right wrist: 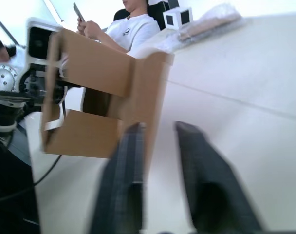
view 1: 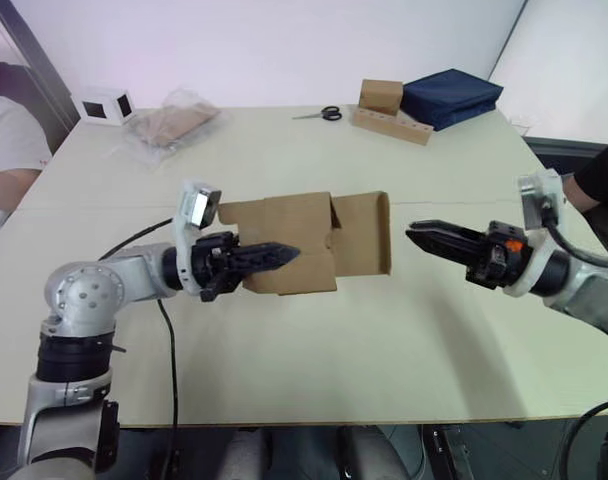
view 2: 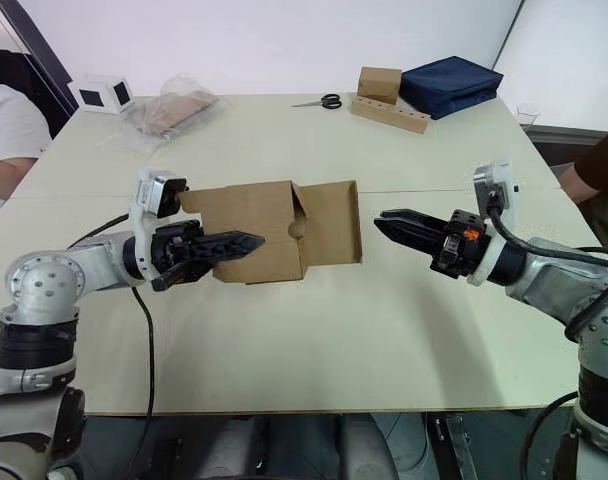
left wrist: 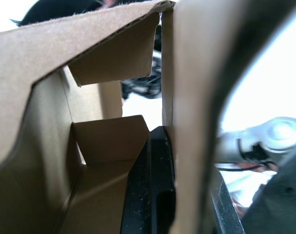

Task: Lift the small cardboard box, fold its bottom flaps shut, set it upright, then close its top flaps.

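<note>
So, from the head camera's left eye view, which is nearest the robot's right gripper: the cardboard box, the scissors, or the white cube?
1. The cardboard box, just off the right gripper, held up by the left gripper.
2. The scissors, at the table's far edge.
3. The white cube, at the far left corner.

Small cardboard box (view 1: 304, 243) between both arms

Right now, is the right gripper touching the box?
No. In the head view the right gripper is apart from the box, with bare table showing between them.
</note>
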You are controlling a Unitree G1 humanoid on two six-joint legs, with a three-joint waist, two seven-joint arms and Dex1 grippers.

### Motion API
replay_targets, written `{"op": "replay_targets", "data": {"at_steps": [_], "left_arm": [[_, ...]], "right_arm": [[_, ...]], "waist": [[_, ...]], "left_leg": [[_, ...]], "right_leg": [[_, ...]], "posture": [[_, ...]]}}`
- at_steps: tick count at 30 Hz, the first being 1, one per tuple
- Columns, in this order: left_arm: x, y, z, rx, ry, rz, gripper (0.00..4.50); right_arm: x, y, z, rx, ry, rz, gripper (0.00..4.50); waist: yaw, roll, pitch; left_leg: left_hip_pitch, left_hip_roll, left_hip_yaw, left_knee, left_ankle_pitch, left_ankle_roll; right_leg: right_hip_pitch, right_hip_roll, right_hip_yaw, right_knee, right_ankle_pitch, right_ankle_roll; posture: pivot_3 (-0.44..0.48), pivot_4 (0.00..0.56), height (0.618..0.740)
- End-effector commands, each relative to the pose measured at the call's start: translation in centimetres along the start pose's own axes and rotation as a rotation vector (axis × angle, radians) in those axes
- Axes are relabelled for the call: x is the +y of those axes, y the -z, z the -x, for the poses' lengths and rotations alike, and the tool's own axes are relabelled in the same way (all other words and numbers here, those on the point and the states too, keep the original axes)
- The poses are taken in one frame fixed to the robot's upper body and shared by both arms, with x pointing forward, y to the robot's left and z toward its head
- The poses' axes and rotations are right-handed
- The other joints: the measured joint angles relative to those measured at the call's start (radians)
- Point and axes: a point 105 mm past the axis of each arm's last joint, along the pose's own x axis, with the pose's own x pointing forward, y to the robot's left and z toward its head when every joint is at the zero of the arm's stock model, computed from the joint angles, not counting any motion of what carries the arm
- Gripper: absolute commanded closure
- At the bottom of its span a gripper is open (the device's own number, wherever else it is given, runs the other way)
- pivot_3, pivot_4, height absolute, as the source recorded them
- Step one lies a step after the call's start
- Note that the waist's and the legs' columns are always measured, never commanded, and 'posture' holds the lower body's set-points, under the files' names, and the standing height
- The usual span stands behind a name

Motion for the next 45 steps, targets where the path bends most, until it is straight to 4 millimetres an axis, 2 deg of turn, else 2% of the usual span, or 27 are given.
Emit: {"op": "replay_targets", "data": {"at_steps": [1, 15, 21, 31, 42, 45], "left_arm": [[-1.4, -0.9, -0.3, 0.008, 0.056, -0.045, 4.50], [-1.6, -0.7, -0.4, 0.019, 0.076, -0.041, 4.50], [-1.3, -0.4, -0.5, 0.013, 0.061, -0.041, 4.50], [0.4, 0.1, 0.0, 0.011, -0.007, -0.030, 4.50], [0.1, -0.2, -0.5, 0.002, 0.020, -0.041, 4.50], [-0.1, -0.2, -0.4, 0.007, 0.023, -0.045, 4.50]], "right_arm": [[0.6, -0.6, 0.3, -0.055, -0.054, -0.038, 1.81], [1.4, 0.4, -1.0, -0.062, -0.136, -0.122, 1.81], [3.5, -0.1, -2.4, -0.084, -0.220, -0.108, 1.81], [6.4, -1.2, -3.1, -0.109, -0.274, -0.083, 1.81], [6.0, 0.5, -3.6, -0.062, -0.230, -0.096, 1.81], [5.1, -1.6, -2.7, -0.146, -0.193, -0.086, 1.81]], "waist": [[-0.001, 0.000, 0.000], [0.000, 0.000, 0.000], [-0.001, 0.000, 0.000], [0.000, 0.000, 0.000], [0.001, 0.000, 0.000], [0.000, 0.000, 0.000]], "left_leg": [[0.000, 0.000, 0.000, 0.000, 0.000, 0.000], [0.000, 0.000, 0.000, 0.000, 0.000, 0.000], [0.000, 0.000, 0.000, 0.000, 0.000, 0.000], [0.000, 0.000, 0.000, 0.000, 0.000, 0.000], [0.000, 0.000, 0.000, 0.000, 0.000, 0.000], [0.000, 0.000, 0.000, 0.000, 0.000, 0.000]], "right_leg": [[0.000, 0.000, 0.000, 0.000, 0.000, 0.000], [0.000, 0.000, 0.000, 0.000, 0.000, 0.000], [0.000, 0.000, 0.000, 0.000, 0.000, 0.000], [0.000, 0.000, 0.000, 0.000, 0.000, 0.000], [0.000, 0.000, 0.000, 0.000, 0.000, 0.000], [0.000, 0.000, 0.000, 0.000, 0.000, 0.000]], "posture": [[0.000, 0.150, 0.740], [0.000, 0.150, 0.740], [0.000, 0.150, 0.740], [0.000, 0.150, 0.740], [0.000, 0.150, 0.740], [0.000, 0.150, 0.740]]}}
